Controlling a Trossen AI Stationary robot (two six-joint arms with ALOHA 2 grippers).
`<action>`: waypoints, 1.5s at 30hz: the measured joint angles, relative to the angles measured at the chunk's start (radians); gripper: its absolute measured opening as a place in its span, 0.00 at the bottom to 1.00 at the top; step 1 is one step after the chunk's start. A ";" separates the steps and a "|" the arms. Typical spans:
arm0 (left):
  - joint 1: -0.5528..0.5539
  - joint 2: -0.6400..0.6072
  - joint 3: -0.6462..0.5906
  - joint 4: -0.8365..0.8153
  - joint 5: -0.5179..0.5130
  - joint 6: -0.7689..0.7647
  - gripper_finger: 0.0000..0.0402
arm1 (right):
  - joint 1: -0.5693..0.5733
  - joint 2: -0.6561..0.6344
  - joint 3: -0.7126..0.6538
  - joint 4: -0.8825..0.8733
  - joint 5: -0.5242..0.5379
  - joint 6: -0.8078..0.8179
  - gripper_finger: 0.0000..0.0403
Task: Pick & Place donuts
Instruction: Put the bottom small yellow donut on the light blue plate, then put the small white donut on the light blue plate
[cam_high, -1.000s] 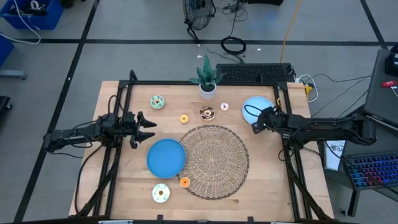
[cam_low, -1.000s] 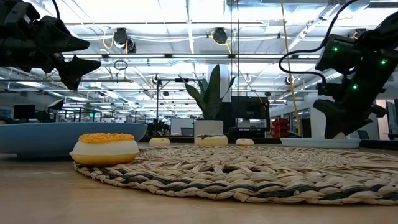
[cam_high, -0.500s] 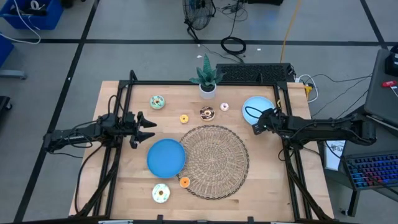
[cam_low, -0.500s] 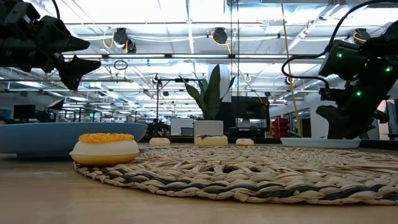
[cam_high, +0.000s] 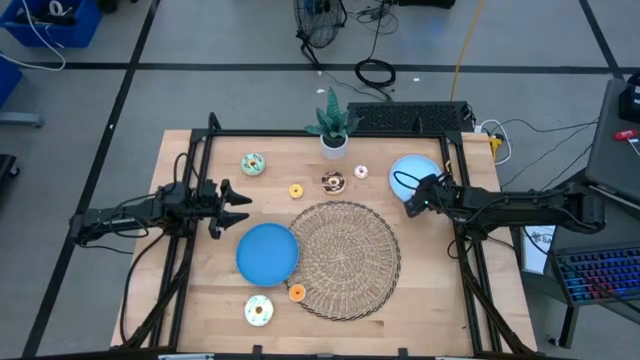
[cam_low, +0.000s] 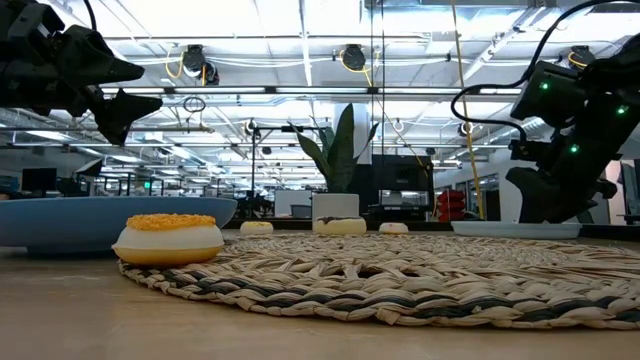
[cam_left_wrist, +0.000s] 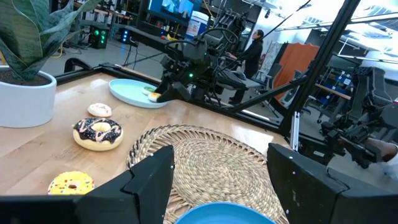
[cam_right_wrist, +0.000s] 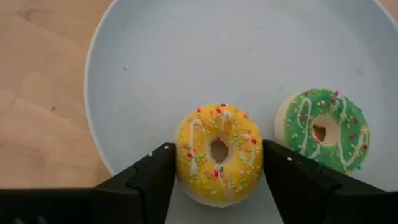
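Note:
My right gripper (cam_right_wrist: 215, 149) is over the near rim of a pale blue plate (cam_right_wrist: 249, 43) at the table's far right (cam_high: 413, 203), opening around a yellow sprinkled donut (cam_right_wrist: 219, 155). A green donut (cam_right_wrist: 322, 129) lies flat on that plate beside it. My left gripper (cam_high: 238, 207) hangs open above the table's left side, touching nothing. Loose on the wood lie a mint donut (cam_high: 252, 163), a yellow one (cam_high: 296, 190), a brown one (cam_high: 333, 182), a small pink one (cam_high: 361, 172) and a pale one (cam_high: 259, 310). An orange donut (cam_high: 297, 293) sits at the wicker mat's edge. My right gripper is letting go of the yellow donut, one finger (cam_right_wrist: 152, 177) on each outer side (cam_right_wrist: 181, 155), coming from above and pointing down. The donut lies flat between the fingers above the plate's near rim; whether its underside rests on the plate I cannot tell.
A round wicker mat (cam_high: 345, 258) fills the table's middle, with a darker blue plate (cam_high: 267, 252) touching its left side. A potted plant (cam_high: 333, 128) stands at the far edge. Black frame posts run along both table sides.
My right gripper has been opening around the yellow donut, staying over the pale plate's near rim. The left arm has kept still.

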 joint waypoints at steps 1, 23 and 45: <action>0.000 0.000 0.000 0.000 0.000 0.000 0.64 | 0.000 0.000 0.000 0.000 -0.001 0.000 0.60; 0.000 0.000 0.000 0.000 0.000 0.000 0.64 | 0.001 0.000 0.000 0.155 -0.034 -0.034 0.68; 0.000 0.000 0.000 0.000 0.000 0.000 0.64 | 0.060 0.000 0.001 0.685 -0.463 -0.201 0.66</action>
